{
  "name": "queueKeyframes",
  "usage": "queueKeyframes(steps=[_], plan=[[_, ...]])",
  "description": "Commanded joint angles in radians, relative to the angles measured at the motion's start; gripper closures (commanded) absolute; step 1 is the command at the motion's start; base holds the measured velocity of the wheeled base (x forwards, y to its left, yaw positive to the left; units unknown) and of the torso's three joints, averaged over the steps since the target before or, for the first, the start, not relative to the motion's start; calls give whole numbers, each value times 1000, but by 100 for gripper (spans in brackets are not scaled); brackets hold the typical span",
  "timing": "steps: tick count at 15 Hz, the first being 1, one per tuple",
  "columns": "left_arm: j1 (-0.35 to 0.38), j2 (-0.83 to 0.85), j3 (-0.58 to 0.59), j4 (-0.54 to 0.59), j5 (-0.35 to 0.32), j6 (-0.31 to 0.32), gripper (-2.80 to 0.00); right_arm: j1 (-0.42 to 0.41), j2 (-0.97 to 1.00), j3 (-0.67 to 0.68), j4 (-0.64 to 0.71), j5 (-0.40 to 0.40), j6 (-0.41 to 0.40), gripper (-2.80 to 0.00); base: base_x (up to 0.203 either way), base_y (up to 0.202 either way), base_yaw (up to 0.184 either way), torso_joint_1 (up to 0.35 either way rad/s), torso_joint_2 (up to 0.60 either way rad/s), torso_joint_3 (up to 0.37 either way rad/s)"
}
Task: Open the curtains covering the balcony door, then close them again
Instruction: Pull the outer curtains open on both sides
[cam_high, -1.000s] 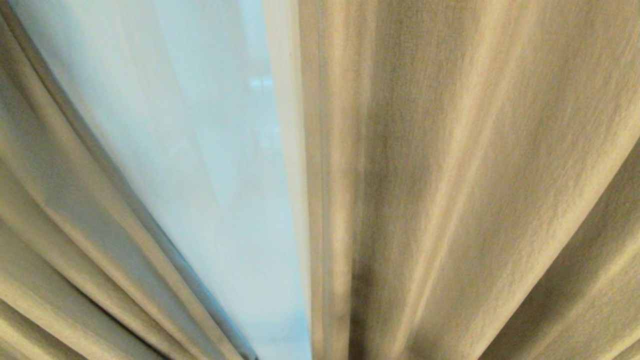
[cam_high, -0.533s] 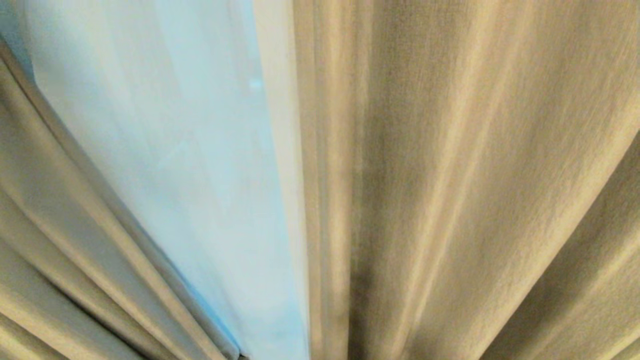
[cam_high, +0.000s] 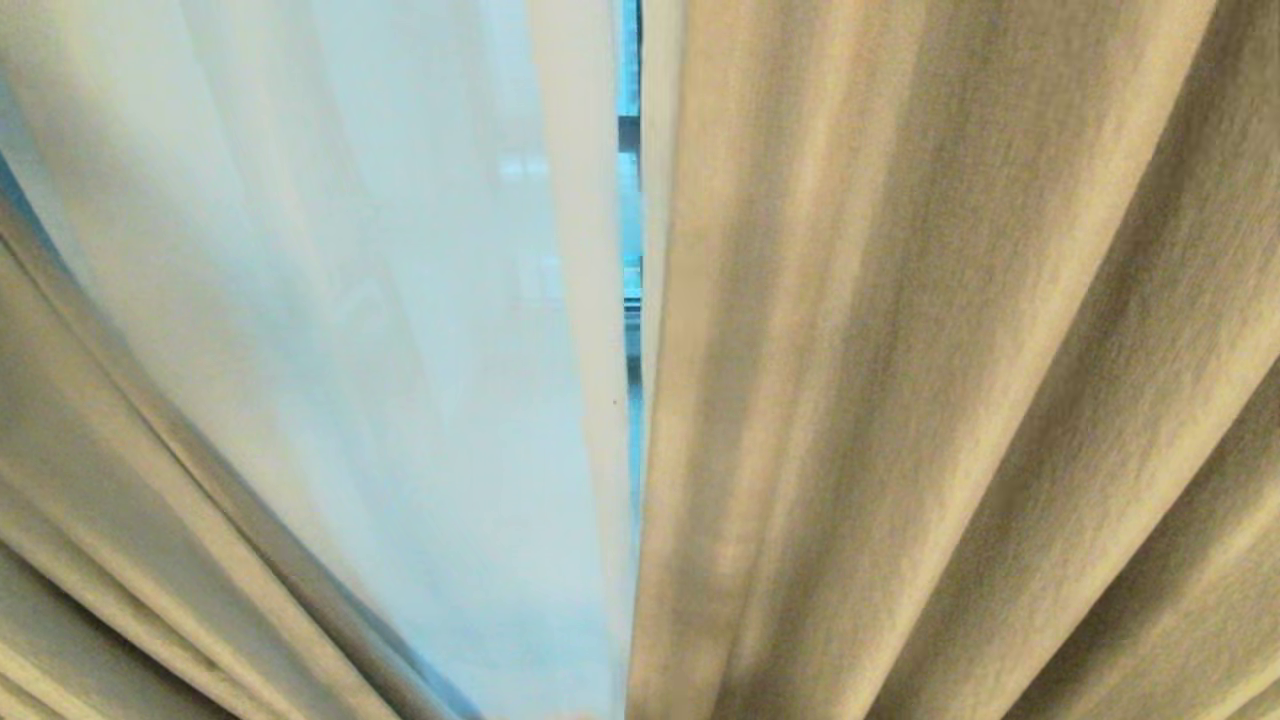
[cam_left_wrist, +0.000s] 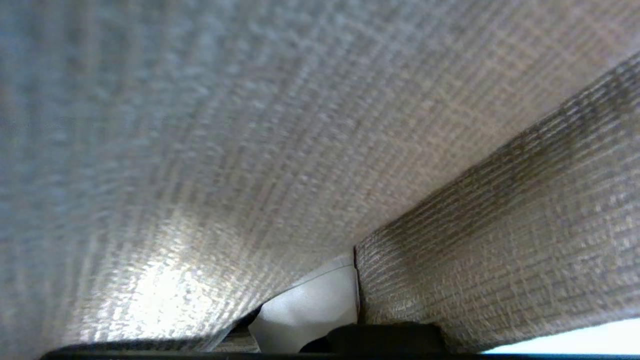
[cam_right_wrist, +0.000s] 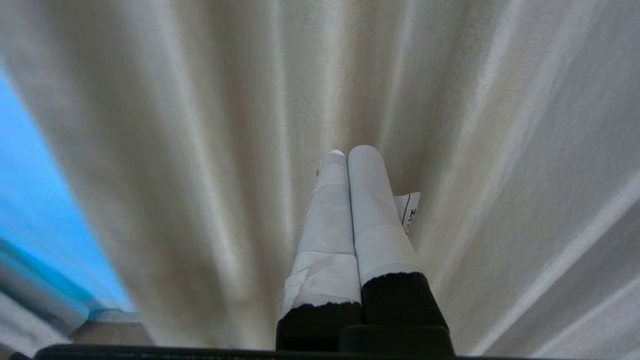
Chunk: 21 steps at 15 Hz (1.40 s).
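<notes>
A: Where are the curtains?

B: They fill the head view. The heavy pale grey-beige woven drapes (cam_high: 900, 380) hang in deep pleats over the right half, and another fold of the same cloth (cam_high: 90, 480) slants across the lower left. Between them hangs the thin white see-through sheer (cam_high: 400, 330), lit from behind.

A: Any sign of the balcony door?

B: Only a narrow bright blue slit (cam_high: 630, 250) between the sheer's edge and the right drape's edge, with a dark bar crossing it high up. I cannot tell whether that bar is the door frame.

A: And the left gripper?

B: In the left wrist view the woven drape (cam_left_wrist: 250, 125) lies right against the camera, with a second fold (cam_left_wrist: 500, 240) crossing it. Only a patch of white wrapped finger (cam_left_wrist: 315, 305) shows at the seam. Its fingers are drawn narrow, and the fold meets them there, though what is pinched I cannot tell.

A: The right gripper?

B: The right gripper (cam_right_wrist: 350, 165) points at pale pleated curtain cloth (cam_right_wrist: 475, 150), its two white-taped fingers (cam_right_wrist: 372, 210) closed on it at their tips. Blue light (cam_right_wrist: 35, 200) shows at one side.
</notes>
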Motion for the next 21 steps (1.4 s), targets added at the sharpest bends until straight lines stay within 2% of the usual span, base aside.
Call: queueKeyframes(steps=[1, 6, 11, 12, 21], plan=[[18, 22, 0, 4, -4, 1, 0, -1, 0, 0, 0, 0, -1, 0, 0, 0, 0, 0, 0, 0], [-4, 6, 1, 2, -5, 33, 0, -1, 0, 0, 0, 0, -1, 0, 0, 0, 0, 0, 0, 0], [-53, -29, 8, 4, -5, 37, 0, 1, 0, 0, 0, 0, -1, 0, 0, 0, 0, 0, 0, 0], [-60, -34, 9, 5, -6, 38, -280, 1, 0, 0, 0, 0, -1, 0, 0, 0, 0, 0, 0, 0], [-70, -105, 32, 64, -6, 45, -280, 0, 0, 0, 0, 0, -1, 0, 0, 0, 0, 0, 0, 0]])
